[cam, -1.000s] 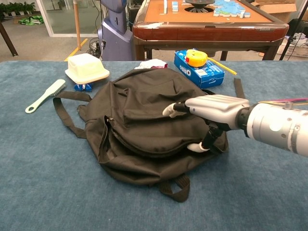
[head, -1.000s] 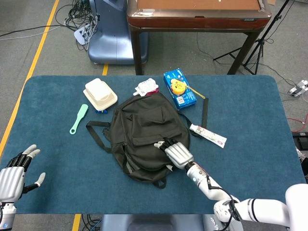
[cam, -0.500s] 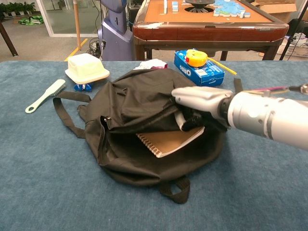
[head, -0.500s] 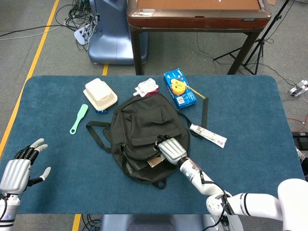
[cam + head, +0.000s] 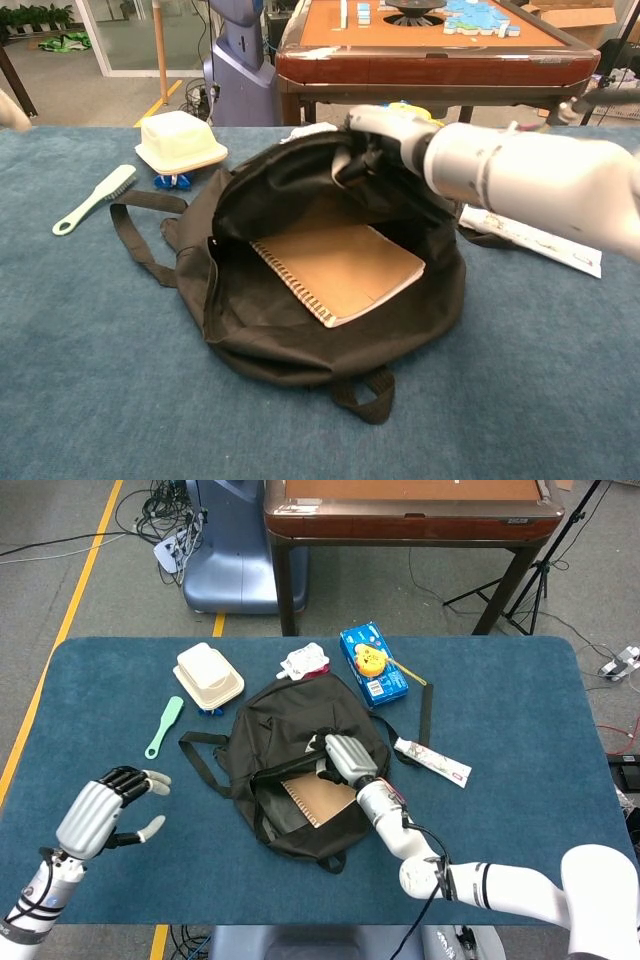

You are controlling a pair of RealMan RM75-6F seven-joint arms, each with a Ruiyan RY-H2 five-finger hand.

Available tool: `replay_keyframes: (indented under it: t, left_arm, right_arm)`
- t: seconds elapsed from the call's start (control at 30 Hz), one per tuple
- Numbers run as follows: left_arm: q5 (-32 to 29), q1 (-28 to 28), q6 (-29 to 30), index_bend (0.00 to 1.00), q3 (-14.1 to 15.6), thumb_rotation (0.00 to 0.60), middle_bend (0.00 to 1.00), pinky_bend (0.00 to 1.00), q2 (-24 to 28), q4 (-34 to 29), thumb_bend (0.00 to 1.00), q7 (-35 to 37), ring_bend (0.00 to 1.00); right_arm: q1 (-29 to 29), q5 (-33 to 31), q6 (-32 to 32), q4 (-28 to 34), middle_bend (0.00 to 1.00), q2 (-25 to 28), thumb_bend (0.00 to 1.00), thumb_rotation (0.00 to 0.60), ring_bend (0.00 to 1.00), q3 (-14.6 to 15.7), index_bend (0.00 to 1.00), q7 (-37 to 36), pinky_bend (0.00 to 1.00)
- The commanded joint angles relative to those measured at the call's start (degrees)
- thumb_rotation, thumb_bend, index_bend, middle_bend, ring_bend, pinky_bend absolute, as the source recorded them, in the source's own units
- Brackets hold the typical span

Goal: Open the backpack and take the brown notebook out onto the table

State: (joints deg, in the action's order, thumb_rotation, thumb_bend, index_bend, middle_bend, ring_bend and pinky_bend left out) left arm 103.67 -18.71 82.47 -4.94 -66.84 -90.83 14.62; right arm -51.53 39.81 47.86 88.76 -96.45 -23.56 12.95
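Since a second ago the right hand (image 5: 343,757) has gone from resting flat on the closed backpack (image 5: 300,765) to lifting its front flap (image 5: 300,165) up and back; the bag now gapes wide. The left hand (image 5: 100,808) has also come up and inward from the desk's near-left edge.

Right hand: fingers (image 5: 372,125) curled around the flap's edge, gripping the black fabric and holding it raised toward the far side. In the chest view the forearm crosses in from the right, over the bag's far rim.

Left hand: hovers above the blue desk (image 5: 520,730) left of the backpack, well apart from it. Fingers partly curled, thumb out, holding nothing. Chest view shows only a pale sliver of it at the far-left edge.

Brown notebook (image 5: 336,266): inside the open backpack, lying flat on the bottom panel, spiral binding along its left edge, cover fully exposed. Not yet out on the desk.

Backpack lies flat mid-desk, straps (image 5: 135,235) trailing off to the left and right, carry loop (image 5: 365,392) at the near edge.

Also on the desk:
- green brush (image 5: 164,726), left of the bag
- cream lidded box (image 5: 208,676), beyond the brush
- white pouch (image 5: 303,661), touching the bag's far edge
- blue Oreo box (image 5: 373,667) with a yellow tape measure (image 5: 371,660) on top, far right of the bag
- long flat white packet (image 5: 431,761), just right of the bag
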Motion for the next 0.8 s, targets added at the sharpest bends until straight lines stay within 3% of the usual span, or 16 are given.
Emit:
replay_keyframes:
  t: [0.03,0.3,0.57,0.8]
  left_arm:
    - [4.2,-4.1,-1.8,0.46,1.1,0.6,0.44,0.35,-1.5,1.7,0.27,2.9,0.42]
    - [8.2,-12.2,-6.1,0.47,1.5,0.6,0.45,0.38,-6.8,5.9,0.27,6.7,0.42]
    - [8.9,-19.2,-8.9,0.45,1.3,0.6,0.45,0.38,-14.9,16.4,0.27,8.5,0.42]
    - [10.3,-23.5,-9.8,0.42,3.1,0.6,0.45,0.38,-21.5,27.1,0.27,7.6,0.42]
  right_arm:
    - [-2.4,-3.5,1.0,-1.4,0.38,-1.2,1.0,0.6,0.12,-2.3,0.7,-0.4,0.17]
    - [-7.9,-13.7,0.5,-7.8,0.38,-4.1,1.0,0.6,0.12,-6.0,0.7,0.0,0.17]
    - [-13.0,-20.2,-0.3,-16.6,0.38,-7.2,1.0,0.6,0.12,-8.4,0.7,0.6,0.17]
    - [-15.9,-24.3,-2.4,-22.5,0.38,-8.7,1.0,0.6,0.12,-10.0,0.7,0.9,0.17]
